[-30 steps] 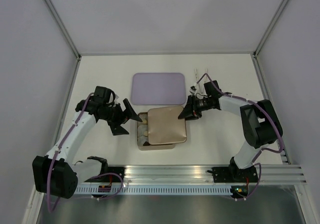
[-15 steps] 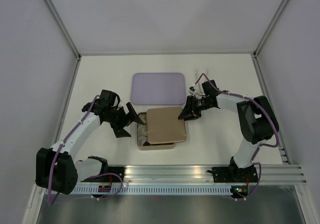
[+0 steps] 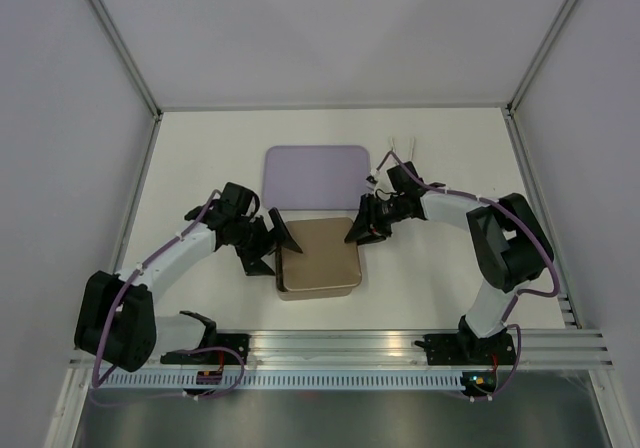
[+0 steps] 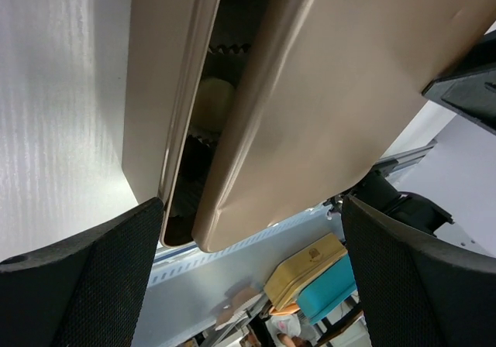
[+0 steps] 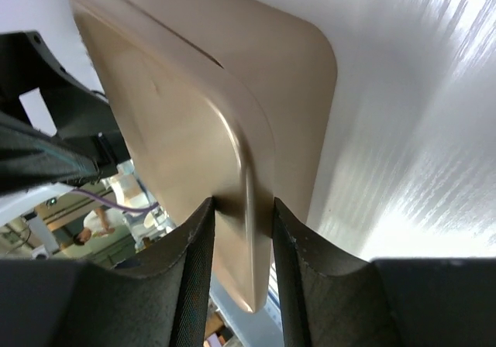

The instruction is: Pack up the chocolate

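Two pale chocolates show under lid [image 3: 318,253]; tin [image 4: 151,84] interior otherwise mostly hidden; right jaws clamp lid; left jaws spread.

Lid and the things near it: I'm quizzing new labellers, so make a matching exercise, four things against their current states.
1 lid
2 purple tray
3 left gripper
4 right gripper

A open beside the box
B shut on the lid's rim
C lying flat, untouched
D tilted over the box, gap at one side

Pairs: 1-D, 2-C, 3-A, 4-B
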`<state>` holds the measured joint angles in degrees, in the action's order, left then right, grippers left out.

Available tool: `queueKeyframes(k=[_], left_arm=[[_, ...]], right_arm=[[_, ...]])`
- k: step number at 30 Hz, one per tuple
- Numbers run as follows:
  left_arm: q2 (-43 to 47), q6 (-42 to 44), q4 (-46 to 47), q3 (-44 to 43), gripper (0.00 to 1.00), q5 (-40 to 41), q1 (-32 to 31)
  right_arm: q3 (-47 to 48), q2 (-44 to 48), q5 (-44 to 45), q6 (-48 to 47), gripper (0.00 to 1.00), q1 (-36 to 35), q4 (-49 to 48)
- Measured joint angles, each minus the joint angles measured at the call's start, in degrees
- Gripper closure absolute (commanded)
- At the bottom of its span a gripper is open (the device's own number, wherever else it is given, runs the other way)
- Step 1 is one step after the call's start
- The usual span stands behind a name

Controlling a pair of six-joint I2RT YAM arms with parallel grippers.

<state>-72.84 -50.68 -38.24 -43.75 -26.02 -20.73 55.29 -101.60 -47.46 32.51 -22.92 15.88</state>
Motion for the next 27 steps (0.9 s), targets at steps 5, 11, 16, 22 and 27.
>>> queueKeyframes(k=[5,11,16,22,27], left_arm=[[-0.5,-0.6,1.3,0.0,0.01,0.5,-1.1],[-1.0,-0.7,1.6,0.0,0.02,0.9,-1.1],[-1.0,-0.7,1.7,0.1,0.09,1.5,-1.2],[-1.0,-0.7,2.0,0.3,0.09,1.9,-1.2],[-1.1,-0.7,2.0,0.3,0.09,2.0,-1.2]], right_arm=[[0.9,0.0,3.2,2.0,0.52,-1.6,-1.2],[1.7,0.3,6.5,2.9,0.46,-4.0,-1.4],[3.0,0.9,9.3,3.3,0.43,-5.1,0.2],[5.9,2.3,11.9,3.1,0.35,-5.7,2.9],[8.1,4.6,13.9,1.7,0.35,-6.2,6.5]])
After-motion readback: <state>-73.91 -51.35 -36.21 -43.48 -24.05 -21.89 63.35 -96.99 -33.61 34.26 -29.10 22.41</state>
